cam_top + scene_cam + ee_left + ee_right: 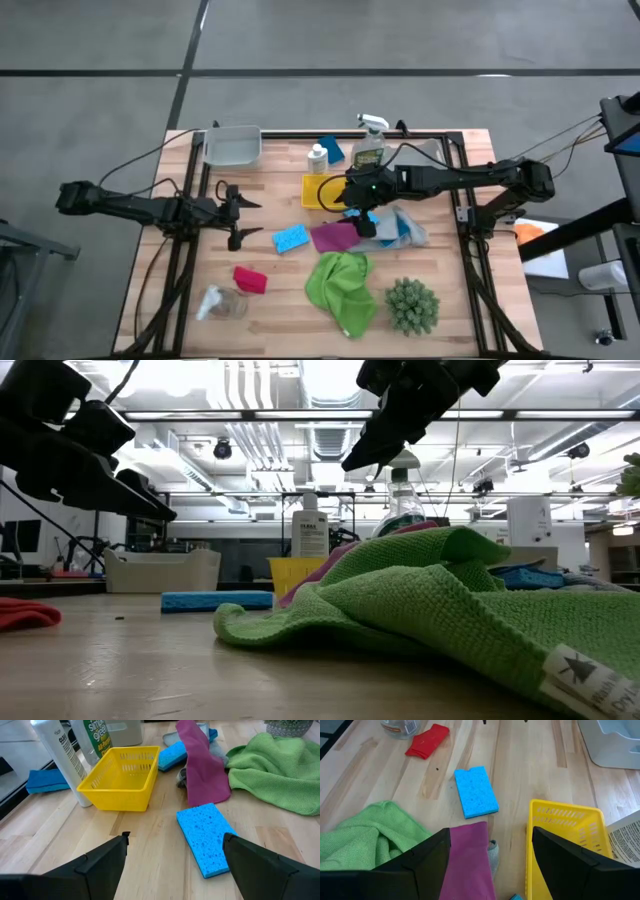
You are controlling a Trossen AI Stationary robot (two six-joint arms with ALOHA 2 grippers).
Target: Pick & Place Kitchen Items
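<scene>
I see right gripper [362, 213] spread, empty, above magenta cloth [334, 236] beside yellow basket [318, 191]. Left gripper [243, 215] spread, hovering left of blue sponge [290, 238].

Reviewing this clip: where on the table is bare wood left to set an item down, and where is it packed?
Bare wood lies between the grey plastic bin, the open left gripper and the blue rectangular sponge, and along the right edge beyond the grey cloth. It is crowded mid-table: yellow slotted basket, magenta cloth, green towel, under the open right gripper.

left gripper [243, 209]: fingers spread, empty | right gripper [360, 217]: fingers spread, empty
</scene>
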